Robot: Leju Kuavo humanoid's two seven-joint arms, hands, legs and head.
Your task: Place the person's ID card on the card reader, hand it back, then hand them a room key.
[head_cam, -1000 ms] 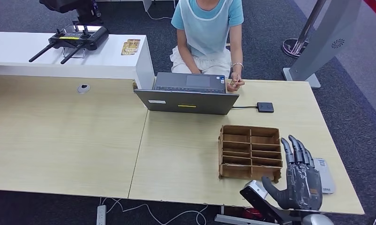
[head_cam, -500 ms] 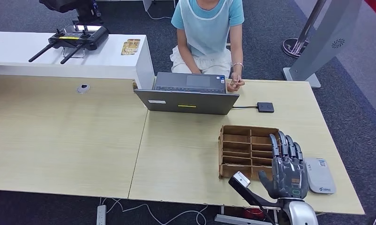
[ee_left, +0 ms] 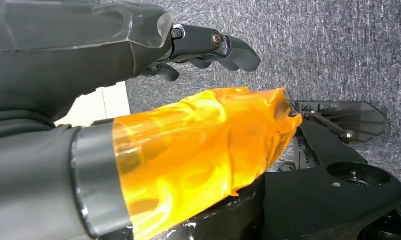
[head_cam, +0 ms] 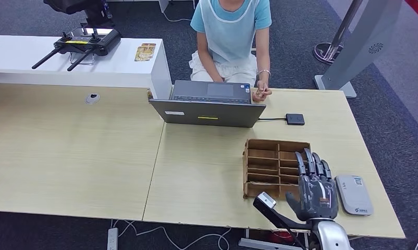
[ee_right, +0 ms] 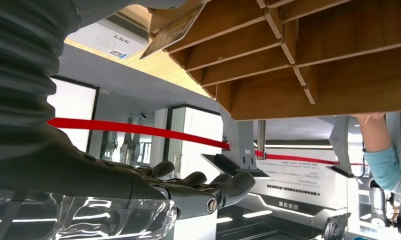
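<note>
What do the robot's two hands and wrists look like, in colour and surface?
The right hand is dark grey with darker, slim fingers, a shiny clear film over its back and a silver wrist below. Its wrist carries a black arm with a small white-faced camera. The left hand is also dark grey under clear film, and orange film wraps its thick thumb.

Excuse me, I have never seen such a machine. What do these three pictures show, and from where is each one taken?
A humanoid robot stands at a desk. The wide picture comes from its head, looking down. Its right hand, fingers apart and holding nothing, hovers over a wooden compartment box. Beside it lies a white card reader. Further back are a laptop and a seated person. The other two pictures come from wrist cameras, so they look turned. One shows the left hand hanging above carpet, the other the box's underside.
</note>
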